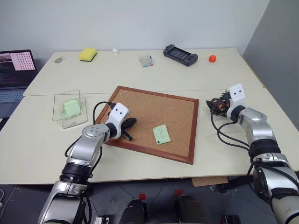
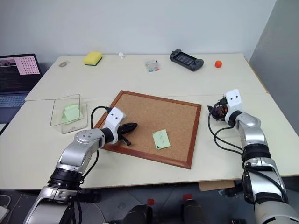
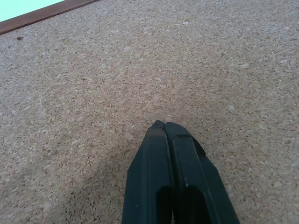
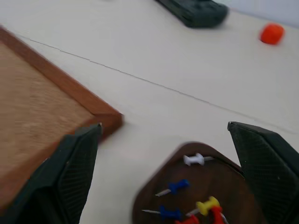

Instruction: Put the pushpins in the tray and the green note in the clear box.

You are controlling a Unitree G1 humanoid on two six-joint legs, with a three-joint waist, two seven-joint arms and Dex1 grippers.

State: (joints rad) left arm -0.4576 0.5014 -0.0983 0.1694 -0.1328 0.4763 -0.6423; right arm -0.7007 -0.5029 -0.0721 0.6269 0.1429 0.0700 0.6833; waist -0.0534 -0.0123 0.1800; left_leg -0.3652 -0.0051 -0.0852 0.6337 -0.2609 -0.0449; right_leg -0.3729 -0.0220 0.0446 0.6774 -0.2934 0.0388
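On the cream table (image 1: 154,74), I see the box (image 1: 70,109) centre-left, my left claw (image 1: 130,123) pressed together on the corkboard (image 1: 154,119), the note (image 1: 161,134) right of it, nearer; right claw (image 4: 163,175) spread over the tray (image 4: 205,196) of pins (image 4: 194,159).

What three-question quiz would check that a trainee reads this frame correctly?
1. True or false: a green note lies on the corkboard.
2. Which gripper is open? A) left gripper B) right gripper
3. Fill in: the pushpins lie in the ____.

Key:
1. True; a second green slip already sits in the clear box.
2. B; its fingers stand wide apart over the tray, while the left gripper's fingers are pressed together over the cork.
3. Tray, the dark reddish-brown dish beside the board's right edge.
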